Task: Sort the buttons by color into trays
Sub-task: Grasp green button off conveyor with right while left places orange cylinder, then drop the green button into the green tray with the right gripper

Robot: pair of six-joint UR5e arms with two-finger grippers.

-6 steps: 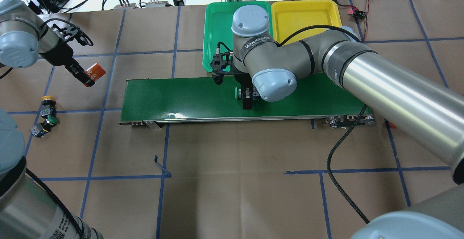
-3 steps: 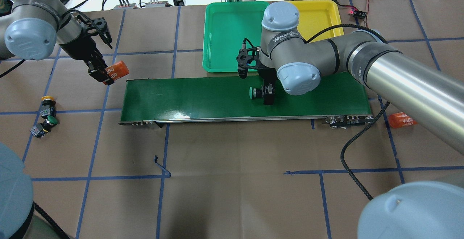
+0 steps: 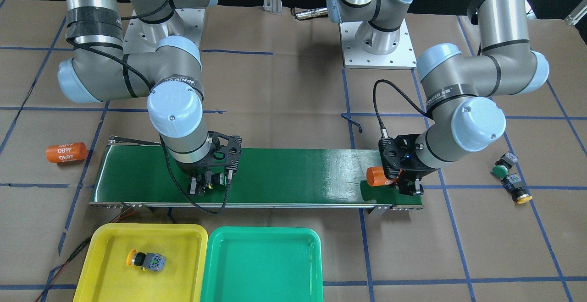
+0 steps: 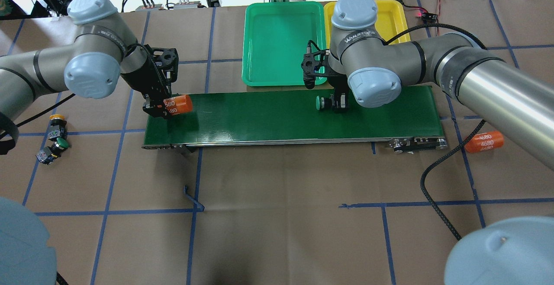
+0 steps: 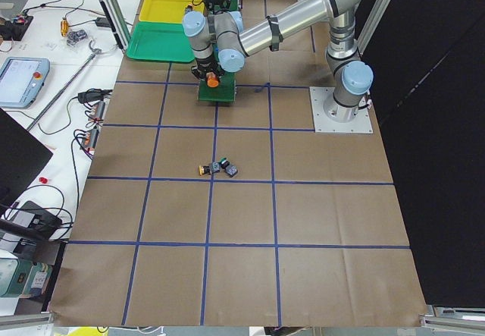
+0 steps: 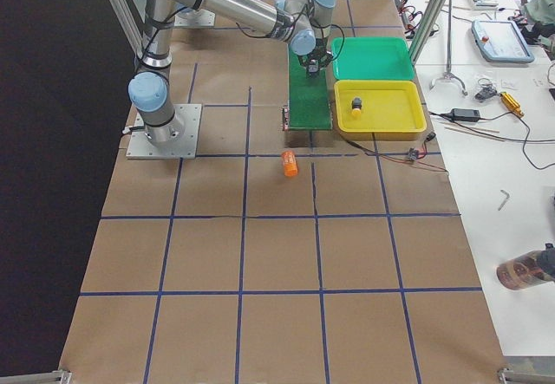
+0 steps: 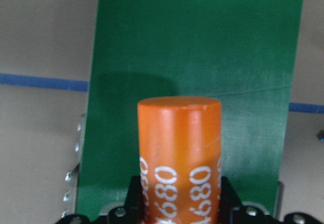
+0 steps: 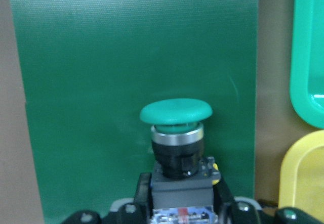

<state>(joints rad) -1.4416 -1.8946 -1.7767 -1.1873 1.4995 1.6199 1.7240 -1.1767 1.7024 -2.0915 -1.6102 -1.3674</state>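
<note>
Biggest thing first: the brown-papered bench (image 4: 277,233) carries everything, with a dark green conveyor belt (image 4: 259,120) running across the middle. Past the belt's far edge sit the green tray (image 4: 277,38) and the yellow tray (image 4: 396,14), side by side. The yellow one has a yellow-cap button (image 3: 146,260) lying on its side in it. I see no button in the green one.

My left claw (image 4: 158,105) is closed around an orange 4680 cylinder (image 7: 179,153) over the belt's left end. A second orange cylinder (image 4: 484,141) lies on the bench off the belt's right end.

My right claw (image 4: 339,103) is clamped on the square black body of a green-cap button (image 8: 176,133). It's held sideways over the belt with the cap poking out ahead of the fingers, near the green tray's corner. I can't tell if it's brushing the belt or hanging just above.

Two more sit close together on the bench at far left, a loose yellow button (image 4: 56,125) and a loose green button (image 4: 55,148).

Handling-wise, I reckon these buttons are light, rigid little plastic lumps. The domed cap looks smooth and would probably squirt out of a pinch. The flat-sided black body is the spot to grab, which is where I've got this one. I'd stay off the terminal end, since the contacts look like the fragile bit.
</note>
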